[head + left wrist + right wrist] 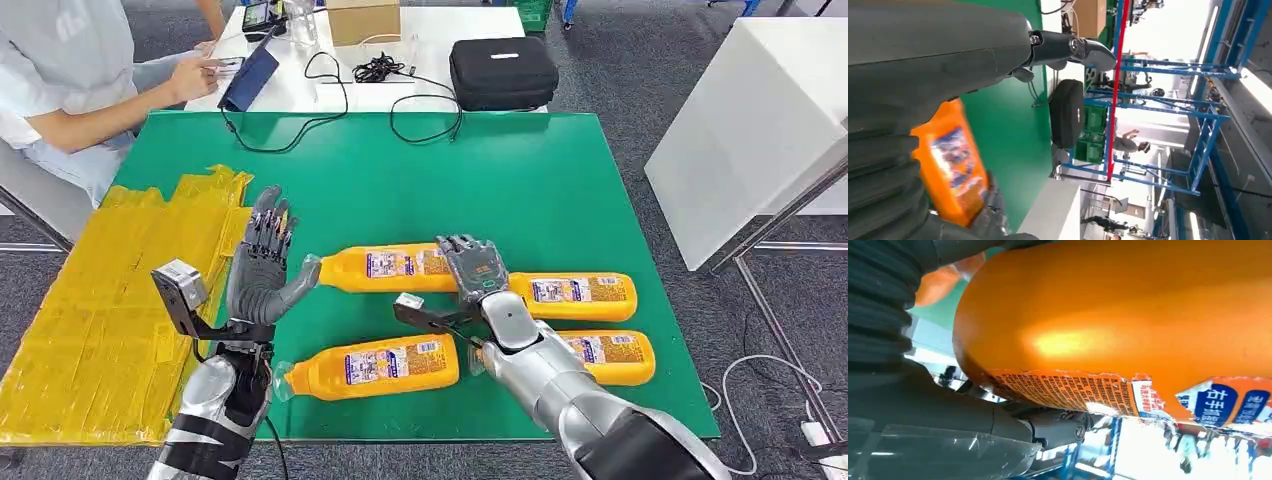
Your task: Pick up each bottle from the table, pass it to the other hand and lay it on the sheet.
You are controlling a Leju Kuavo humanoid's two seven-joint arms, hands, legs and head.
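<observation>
Four orange bottles (400,268) lengthwise across the table, caps leftward; right robot hand (474,268) gripping one, left robot hand (262,262) spread.

Head view: high on the body, looking forward and down over the green table (520,170), whole top in frame, both arms entering from below, white desk (420,40) beyond the far edge.

Left wrist view: camera right behind the left hand (923,65), picture turned on its side, facing along the table toward the black case (1067,114) and blue racks (1198,145).

Right wrist view: pressed up against an orange bottle (1128,325), very near.

Shared: table, case and bottles appear in head and left wrist views; the bottle in head and right wrist views.
</observation>
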